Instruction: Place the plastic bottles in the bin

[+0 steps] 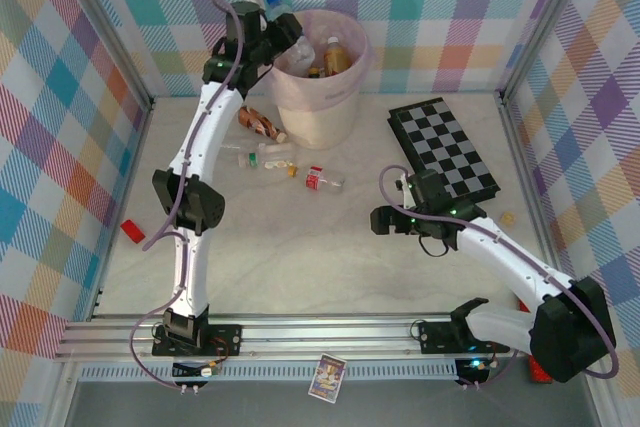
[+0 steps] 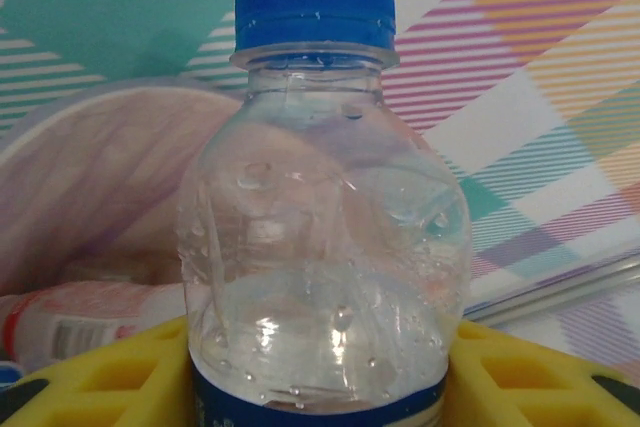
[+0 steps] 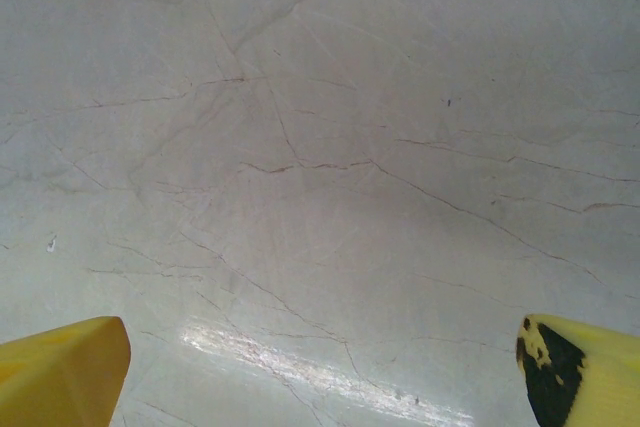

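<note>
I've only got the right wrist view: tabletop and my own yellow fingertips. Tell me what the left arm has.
Observer: The left gripper is shut on a clear blue-capped bottle.
Operator: Place it against the bin.
Observer: It's up at the bin's left rim; whether it's over the opening, I can't tell.
Operator: Give me my nearest target.
Observer: A red-labelled bottle lies on the table in front of the bin, left of your right gripper.

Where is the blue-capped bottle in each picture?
Top external: upper left-middle, blue-capped bottle in the left pincer at the bin rim.
Left wrist: centre, upright, close up, between yellow fingers.
Right wrist: faces the marble table elsewhere.
Shared landmark: the pink-lined bin.
</note>
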